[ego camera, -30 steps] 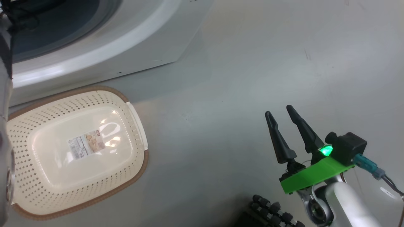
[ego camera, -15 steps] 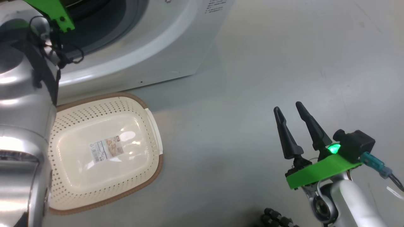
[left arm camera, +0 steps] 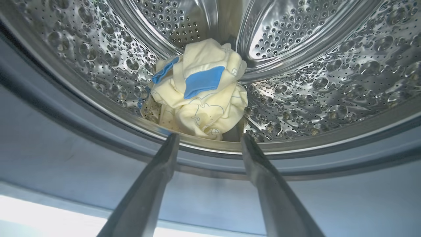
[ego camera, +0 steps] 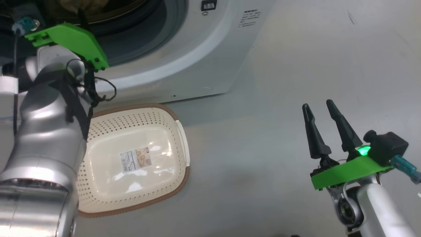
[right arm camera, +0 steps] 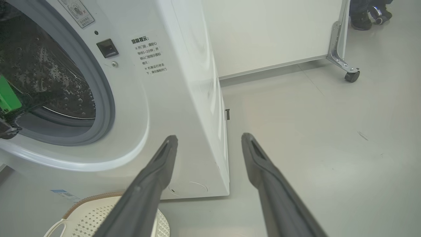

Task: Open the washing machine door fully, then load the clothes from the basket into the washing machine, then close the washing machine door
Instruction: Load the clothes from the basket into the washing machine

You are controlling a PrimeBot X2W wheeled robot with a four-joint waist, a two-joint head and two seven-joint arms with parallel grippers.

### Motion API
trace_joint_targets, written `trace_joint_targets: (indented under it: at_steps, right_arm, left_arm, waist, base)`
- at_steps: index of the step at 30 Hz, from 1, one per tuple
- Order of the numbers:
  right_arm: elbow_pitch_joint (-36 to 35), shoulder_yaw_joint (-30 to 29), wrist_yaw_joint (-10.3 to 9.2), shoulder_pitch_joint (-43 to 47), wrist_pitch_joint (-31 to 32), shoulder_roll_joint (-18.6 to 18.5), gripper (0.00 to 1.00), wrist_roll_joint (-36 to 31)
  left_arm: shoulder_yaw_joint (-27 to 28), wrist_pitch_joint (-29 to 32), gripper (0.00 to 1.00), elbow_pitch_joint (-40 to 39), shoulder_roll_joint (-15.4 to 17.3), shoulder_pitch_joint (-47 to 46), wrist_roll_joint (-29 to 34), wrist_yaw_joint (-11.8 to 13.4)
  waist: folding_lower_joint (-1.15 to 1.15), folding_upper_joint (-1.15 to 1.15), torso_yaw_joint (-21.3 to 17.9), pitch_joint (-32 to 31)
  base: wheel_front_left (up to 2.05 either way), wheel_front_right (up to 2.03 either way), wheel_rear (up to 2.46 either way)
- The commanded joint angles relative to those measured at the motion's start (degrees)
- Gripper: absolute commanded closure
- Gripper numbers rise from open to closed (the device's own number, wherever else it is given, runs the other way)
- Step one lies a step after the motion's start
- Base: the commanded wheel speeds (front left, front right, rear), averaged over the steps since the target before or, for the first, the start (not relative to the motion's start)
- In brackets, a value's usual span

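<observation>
The left gripper (left arm camera: 209,136), gaping empty, is facing clothes (left arm camera: 204,98) in the drum (left arm camera: 312,98); the head view is showing the basket (ego camera: 138,106) and the wide-open right gripper (ego camera: 317,103).

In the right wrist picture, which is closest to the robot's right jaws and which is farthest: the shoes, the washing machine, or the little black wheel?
From the right gripper, jaws open:
1. washing machine: front corner, just ahead, left side.
2. little black wheel: under the white panel, upper right.
3. shoes: a person's, top right corner, farthest back.
</observation>
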Motion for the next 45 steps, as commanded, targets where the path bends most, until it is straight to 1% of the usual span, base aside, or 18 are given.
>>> trace_joint_targets:
  at_steps: [1, 7, 9, 12, 14, 17, 21, 22, 23, 27, 29, 31, 33, 38, 41, 45]
  right_arm:
    - [-1.77, 0.26, -0.16, -0.52, -0.55, -0.96, 0.00, -0.66]
    - [-1.99, -1.08, -0.16, 0.24, -0.55, -1.26, 0.00, -1.24]
    - [-2.17, -1.49, -0.16, 0.65, -0.55, -1.37, 0.00, -1.40]
    - [-2.34, -1.95, -0.16, 1.25, -0.55, -1.62, 0.00, -1.70]
    - [-2.42, -2.01, -0.16, 1.52, -0.55, -1.80, 0.00, -1.87]
    - [-2.50, -2.29, -0.16, 1.99, -0.55, -2.13, 0.00, -2.17]
    - [-2.60, -2.75, -0.16, 2.70, -0.55, -2.54, 0.00, -2.53]
    - [-2.54, -2.74, -0.16, 3.13, -0.55, -2.70, 0.00, -2.68]
    - [-2.53, -2.84, -0.16, 3.32, -0.55, -2.77, 0.00, -2.74]
    - [-2.56, -3.02, -0.16, 4.00, -0.55, -2.96, 0.00, -2.89]
    - [-2.56, -2.86, -0.16, 4.34, -0.55, -3.10, 0.00, -3.00]
    - [-2.57, -2.71, -0.16, 4.56, -0.55, -3.13, 0.00, -3.03]
    - [-2.54, -2.51, -0.16, 4.74, -0.55, -3.22, 0.00, -3.05]
    - [-2.52, -2.68, -0.16, 5.50, -0.55, -3.46, 0.00, -3.22]
    - [-2.34, -2.96, -0.16, 6.32, -0.55, -3.69, 0.00, -3.50]
    - [-2.18, -3.12, -0.16, 7.21, -0.55, -3.79, 0.00, -3.77]
  left_arm:
    - [0.29, -1.24, 0.00, -1.49, 1.42, -0.03, -0.12, -0.27]
    - [-0.54, -5.06, 0.00, -2.31, 0.54, 4.97, -1.16, -2.86]
    - [-0.92, -6.02, 0.00, -3.40, 0.40, 7.04, -1.41, -3.25]
    - [-2.11, -6.76, 0.00, -6.47, 0.30, 11.11, -2.09, -4.24]
    - [-3.46, -6.91, 0.00, -10.18, 0.29, 14.50, -3.01, -4.70]
    - [-5.36, -6.95, 0.00, -18.48, 0.28, 20.98, -3.84, -3.76]
    - [-7.29, -6.97, 0.00, -29.57, 0.27, 30.33, -3.23, -1.19]
    - [-7.47, -6.97, 0.00, -34.63, 0.27, 34.96, -2.92, -0.35]
    - [-7.44, -6.97, 0.00, -36.81, 0.27, 37.04, -2.13, 0.28]
    - [-6.35, -6.97, 0.00, -42.87, 0.27, 42.91, -0.70, 0.99]
    - [-5.25, -6.98, 0.00, -46.26, 0.26, 46.40, 0.73, 0.87]
    - [-3.92, -6.98, 0.00, -49.49, 0.26, 49.74, 1.65, -0.05]
    - [-1.69, -6.98, 0.00, -52.86, 0.26, 53.04, 3.05, -0.28]
    - [2.78, -6.98, 0.00, -59.85, 0.26, 60.91, 3.79, -1.66]
    - [3.43, -6.98, 0.00, -62.21, 0.26, 64.29, 3.91, -2.49]
    - [4.06, -6.98, 0.00, -64.73, 0.26, 67.20, 3.85, -2.76]
  waist:
    - [0.00, 0.00, 1.30, -0.89]
    - [0.00, 0.00, 3.44, -3.44]
    - [0.00, 0.00, 4.05, -4.14]
    - [0.00, 0.00, 4.88, -5.03]
    - [0.00, 0.00, 5.33, -5.61]
    - [0.00, 0.00, 6.15, -6.52]
    - [0.00, 0.00, 7.24, -7.76]
    - [0.00, 0.00, 7.68, -8.57]
    - [0.00, 0.00, 7.94, -8.93]
    - [0.00, 0.00, 8.66, -10.10]
    - [0.00, 0.00, 8.88, -10.74]
    - [0.00, 0.00, 8.91, -11.17]
    - [0.00, 0.00, 8.83, -11.60]
    - [0.00, 0.00, 8.93, -12.89]
    - [0.00, 0.00, 9.32, -13.96]
    - [0.00, 0.00, 9.68, -15.19]
  base:
    - [0.00, 0.00, 0.00]
    - [0.00, 0.00, 0.00]
    - [0.00, 0.00, 0.00]
    - [0.00, 0.00, 0.00]
    - [0.00, 0.00, 0.00]
    - [0.00, 0.00, 0.00]
    - [0.00, 0.00, 0.00]
    - [0.00, 0.00, 0.00]
    - [0.00, 0.00, 0.00]
    - [0.00, 0.00, 0.00]
    - [0.00, 0.00, 0.00]
    - [0.00, 0.00, 0.00]
    - [0.00, 0.00, 0.00]
    - [0.00, 0.00, 0.00]
    - [0.00, 0.00, 0.00]
    - [0.00, 0.00, 0.00]
